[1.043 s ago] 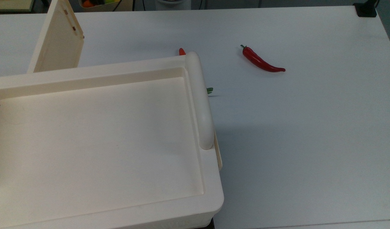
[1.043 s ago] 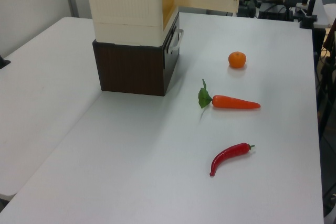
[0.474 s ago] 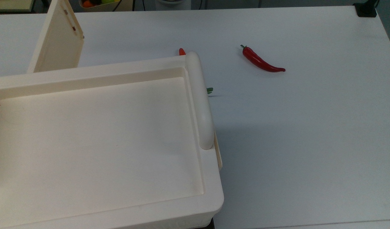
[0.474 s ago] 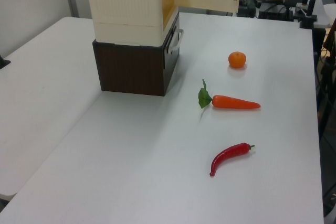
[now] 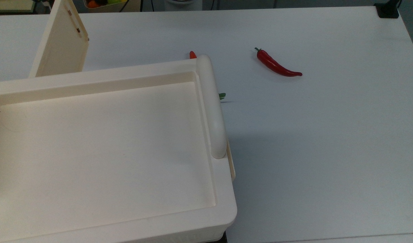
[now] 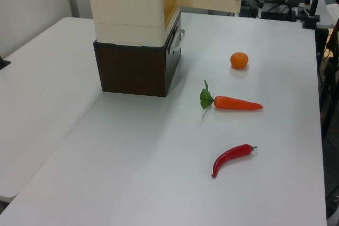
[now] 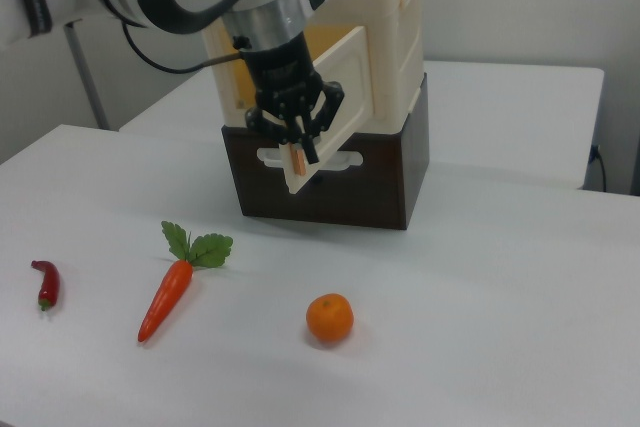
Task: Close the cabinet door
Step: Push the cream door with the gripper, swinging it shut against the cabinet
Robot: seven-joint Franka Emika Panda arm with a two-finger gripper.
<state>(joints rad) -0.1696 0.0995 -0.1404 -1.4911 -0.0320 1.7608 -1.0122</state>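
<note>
While tool (image 7: 297, 147) clamps cabinet door (image 7: 325, 107): one carrot (image 7: 165, 297), one orange (image 7: 330, 318).

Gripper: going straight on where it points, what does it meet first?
Likely the door, whose free edge is right at the tip of the gripper; it points down, so the table comes next. Depth unclear.
</note>
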